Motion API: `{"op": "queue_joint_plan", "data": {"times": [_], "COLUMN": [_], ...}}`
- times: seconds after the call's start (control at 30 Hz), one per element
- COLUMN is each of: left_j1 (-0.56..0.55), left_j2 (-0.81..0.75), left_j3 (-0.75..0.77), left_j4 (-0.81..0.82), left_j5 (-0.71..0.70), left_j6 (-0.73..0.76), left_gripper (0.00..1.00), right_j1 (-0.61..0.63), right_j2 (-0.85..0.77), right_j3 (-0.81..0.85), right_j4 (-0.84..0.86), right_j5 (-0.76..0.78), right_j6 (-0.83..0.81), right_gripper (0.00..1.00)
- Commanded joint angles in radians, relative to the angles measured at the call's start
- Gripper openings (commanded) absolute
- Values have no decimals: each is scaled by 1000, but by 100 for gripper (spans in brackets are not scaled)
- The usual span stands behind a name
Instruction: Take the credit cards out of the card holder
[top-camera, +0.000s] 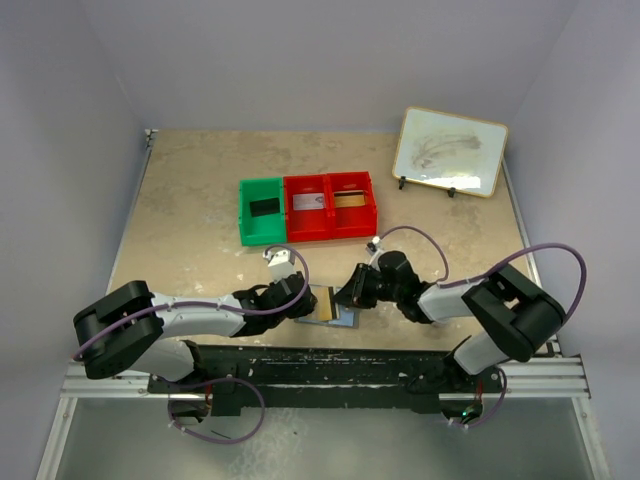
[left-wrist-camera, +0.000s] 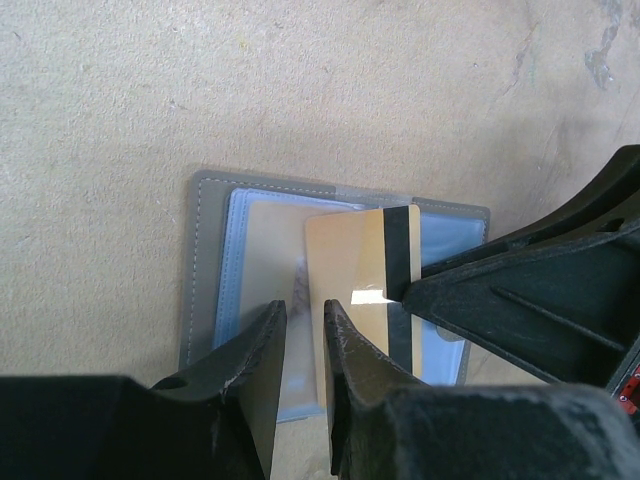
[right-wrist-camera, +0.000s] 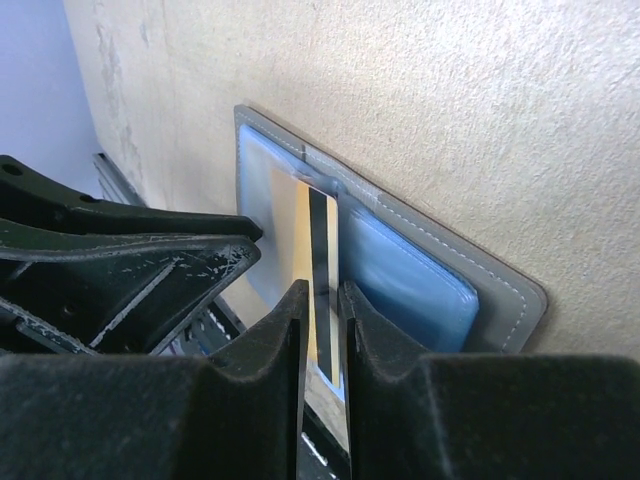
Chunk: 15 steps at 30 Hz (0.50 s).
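Card holder (left-wrist-camera: 203, 270) lies open; R end effector (right-wrist-camera: 322, 298) opening around gold card (left-wrist-camera: 345, 262); L end effector (left-wrist-camera: 303, 314) grip unclear

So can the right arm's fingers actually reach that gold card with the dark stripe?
Likely yes: the right fingers are at the gold striped card on the open grey stitched holder, and nothing lies between them.

The beige table (top-camera: 190, 200) carries 1 green bin (top-camera: 262, 211) and 2 red bins (top-camera: 331, 206) mid-table, a whiteboard (top-camera: 450, 150) at the far right corner, and the open card holder (top-camera: 338, 318) by the near edge.
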Motion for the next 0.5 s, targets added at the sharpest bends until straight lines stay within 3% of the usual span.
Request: {"op": "queue_joint_plan", "data": {"times": [0.0,0.47], "left_j1": [1,1], "left_j2": [-2,0], "left_j3": [-1,-15], "left_j4": [-43,-19], "left_j5": [12,12], "left_j6": [14,7], "left_gripper": [20,20], "right_j1": [-4,-3], "right_j2": [3,110], "right_j3": [20,11], "right_j4": [63,150], "right_j5": [-11,-101], "right_j6": [10,-3], "right_gripper": [24,30]}}
